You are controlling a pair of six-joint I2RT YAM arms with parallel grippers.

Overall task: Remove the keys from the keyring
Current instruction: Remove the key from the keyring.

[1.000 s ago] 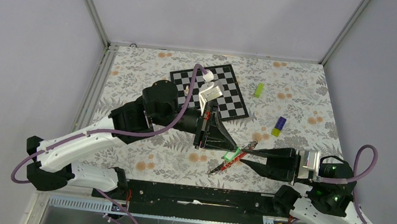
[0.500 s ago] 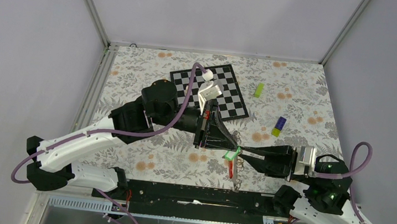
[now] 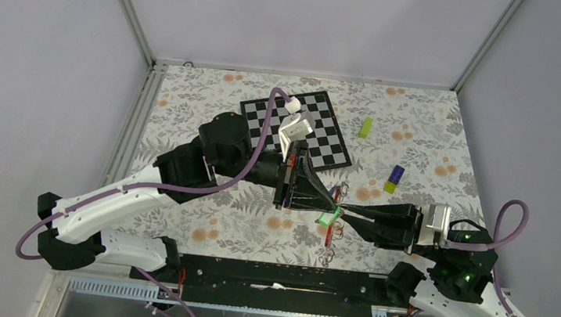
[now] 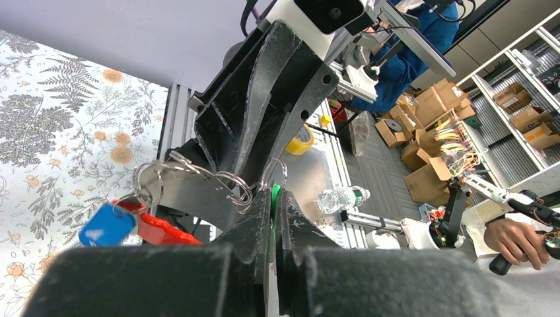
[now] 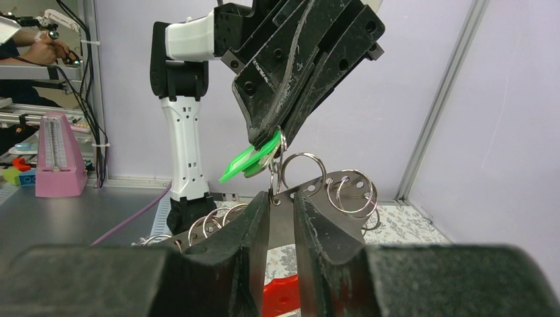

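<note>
left gripper clamped on green key, right gripper close about keyring, hold cannot be told, both just nearside of chessboard, red tag dangling

On my feed a black-and-white chessboard lies skewed on the fern-and-flower-printed counter. Right of the chessboard, not touching it, a lime-green block lies flat — and further right of the chessboard, nearer the front edge, sits a purple-and-yellow block.
</note>
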